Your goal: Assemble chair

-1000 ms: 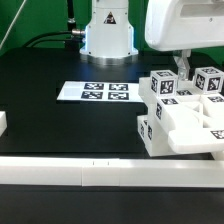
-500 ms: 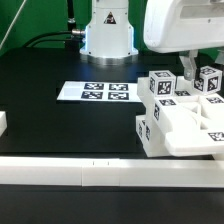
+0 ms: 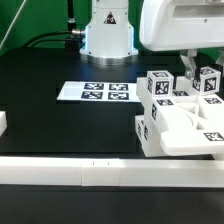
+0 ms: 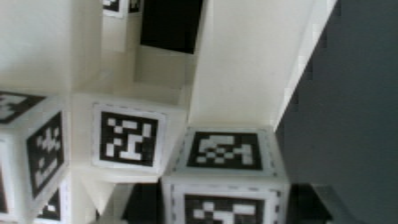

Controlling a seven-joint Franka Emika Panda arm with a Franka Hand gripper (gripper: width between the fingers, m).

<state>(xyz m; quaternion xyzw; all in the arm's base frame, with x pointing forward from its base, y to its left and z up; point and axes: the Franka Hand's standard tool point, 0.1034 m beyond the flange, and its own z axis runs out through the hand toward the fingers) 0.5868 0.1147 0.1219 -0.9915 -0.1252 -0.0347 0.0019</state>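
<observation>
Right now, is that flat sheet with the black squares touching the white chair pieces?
Not touching, by the look of it. In the exterior view, the marker board lies farther back than the chair pieces on that view's right.

Exterior view: lighting is bright and even, apparently from overhead. The matte black table top [image 3: 60, 65] shows a faint pale sheen in its far part and no hard glare. The glossy white chunky plastic chair pieces [image 3: 185, 115] are close to overexposed, so edges between adjoining white faces are hard to separate; soft grey shading marks their undersides. The long plain white rail [image 3: 80, 172] casts a narrow shadow along its near edge. Resolution is low and the tag patterns are coarse.

Wrist view: markedly soft, out of focus at close range. Tag edges smear. White surfaces read cream, with dim grey shading on one side.
</observation>
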